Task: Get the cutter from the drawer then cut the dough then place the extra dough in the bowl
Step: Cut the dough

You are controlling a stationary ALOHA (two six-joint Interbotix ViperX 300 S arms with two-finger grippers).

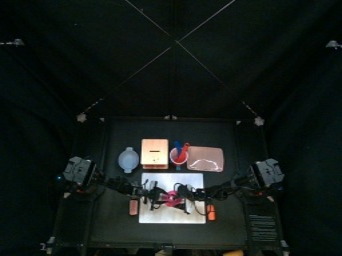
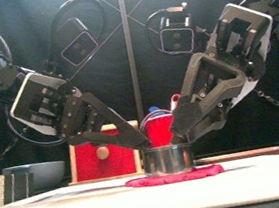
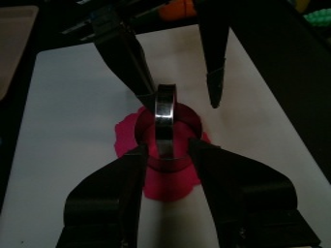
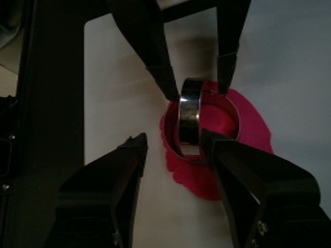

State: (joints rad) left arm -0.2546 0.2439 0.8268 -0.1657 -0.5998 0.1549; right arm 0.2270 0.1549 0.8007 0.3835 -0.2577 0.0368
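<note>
The top camera hangs high and far off, tilted slightly toward the back curtain, so the tabletop (image 1: 114, 228) fills only the lower half and the white cutting board (image 1: 154, 215) looks small. The front camera sits at the tabletop's front edge, level with its surface and looking straight across; the metal cutter (image 2: 169, 159) on the red dough (image 2: 142, 184) stands near and large. Each wrist camera rides its own arm and looks steeply down past the left hand (image 3: 168, 153) or the right hand (image 4: 177, 143), very close. Each also faces the opposite hand. All four views share the cutter, dough and board.
</note>
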